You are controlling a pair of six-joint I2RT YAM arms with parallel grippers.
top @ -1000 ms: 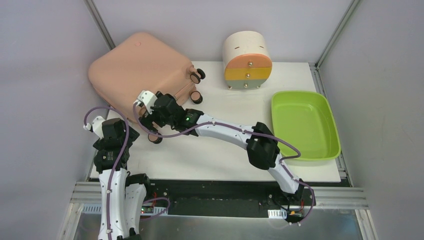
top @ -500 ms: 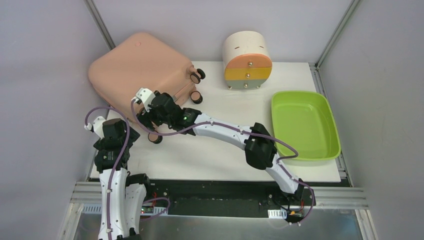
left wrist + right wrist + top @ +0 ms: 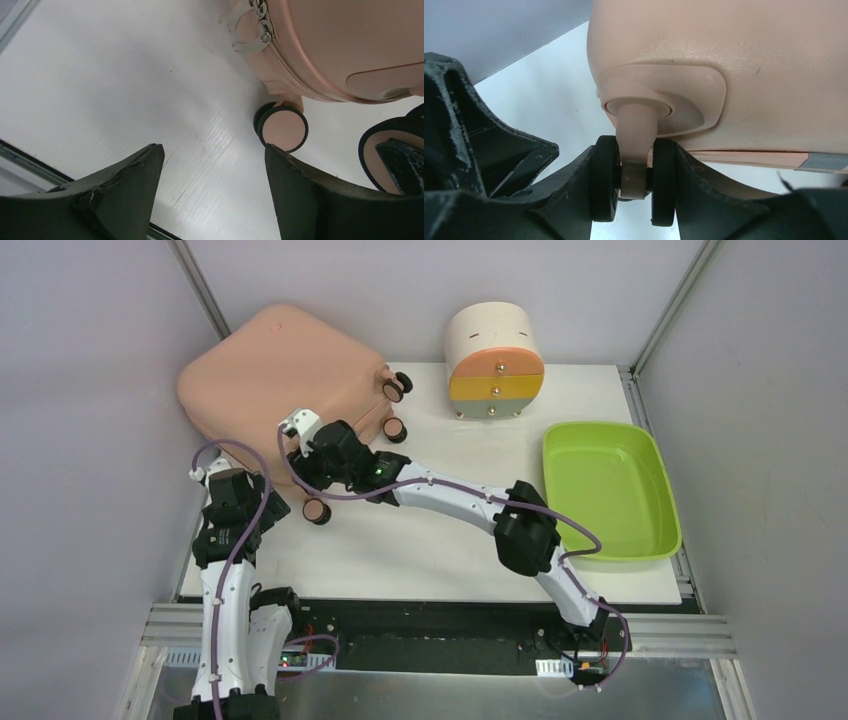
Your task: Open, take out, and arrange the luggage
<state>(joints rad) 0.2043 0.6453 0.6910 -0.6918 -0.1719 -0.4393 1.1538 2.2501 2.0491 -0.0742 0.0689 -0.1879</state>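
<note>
One large peach luggage (image 3: 280, 375) fills the far-left corner of the table (image 3: 450, 540), zipped shut, its shell reaching past the left edge. Bare white surface lies open between it and the lime tray (image 3: 610, 490) at the right edge. A cream drawer unit (image 3: 494, 360) stands at the far edge. The right gripper (image 3: 634, 192) is clamped on a caster wheel (image 3: 664, 185), visible in both wrist views; overhead, the arm hides it. The left gripper (image 3: 212, 195) hangs empty, jaws apart, near a second wheel (image 3: 284, 127). Only its view shows the zipper pulls (image 3: 250, 30).
</note>
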